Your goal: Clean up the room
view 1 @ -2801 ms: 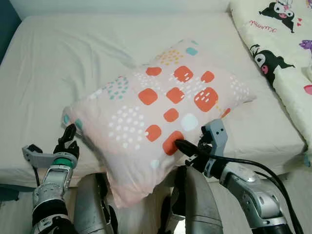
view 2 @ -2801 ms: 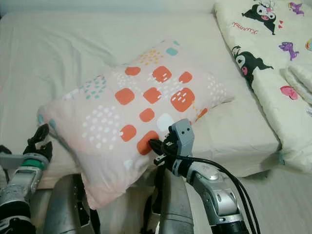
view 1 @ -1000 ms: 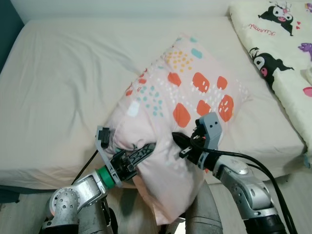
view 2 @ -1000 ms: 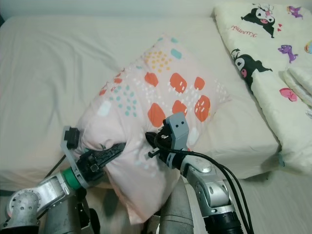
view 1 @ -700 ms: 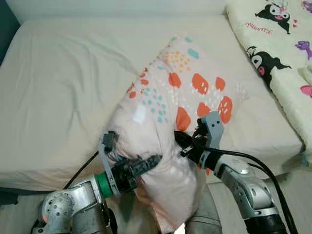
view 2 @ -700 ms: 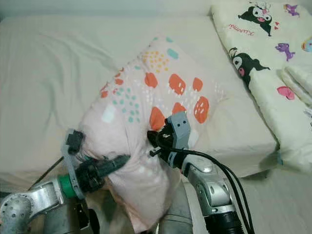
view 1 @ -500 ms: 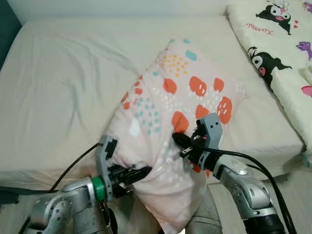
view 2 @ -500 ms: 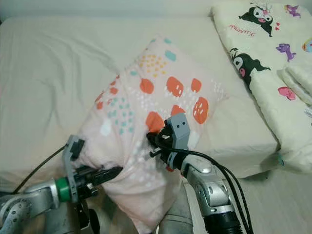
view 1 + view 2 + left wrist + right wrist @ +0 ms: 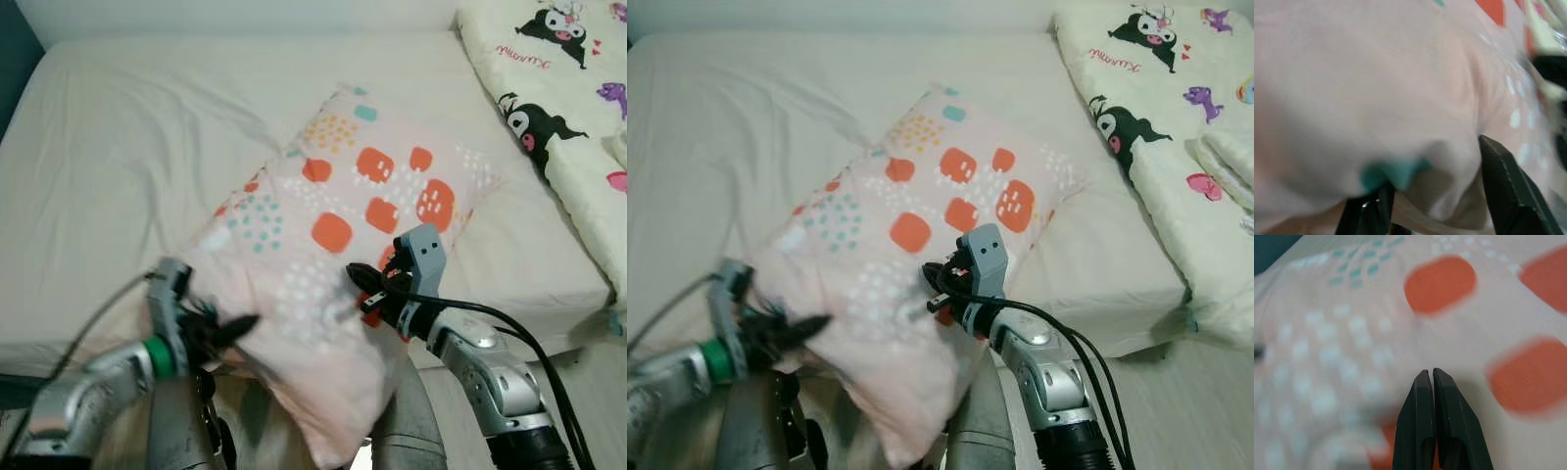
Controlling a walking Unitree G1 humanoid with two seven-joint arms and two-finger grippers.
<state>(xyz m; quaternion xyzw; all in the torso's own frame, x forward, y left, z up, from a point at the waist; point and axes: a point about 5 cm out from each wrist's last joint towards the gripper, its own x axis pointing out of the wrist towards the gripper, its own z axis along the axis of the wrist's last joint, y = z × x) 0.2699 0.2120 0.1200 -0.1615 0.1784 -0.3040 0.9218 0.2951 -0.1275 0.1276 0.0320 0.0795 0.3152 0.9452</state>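
Bed [image 9: 118, 147] with a cream sheet spans the scene. Left gripper [image 9: 227, 329], motion-blurred, sits at the near-left corner of the pillow [image 9: 333, 245]; in the left wrist view its fingers [image 9: 1508, 186] stand apart with pillow fabric bunched between them. Pillow is pink with orange squares and dots, lying on the bed, its near end overhanging the edge. Right gripper [image 9: 359, 281] presses its fingertips, closed together, against the pillow's near-right side. Cartoon-print blanket [image 9: 558, 108] lies far right.

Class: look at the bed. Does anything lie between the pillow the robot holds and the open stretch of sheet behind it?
Nothing visible does. The pillow is pinched by the left gripper and pressed by the right gripper, and the sheet behind is bare.
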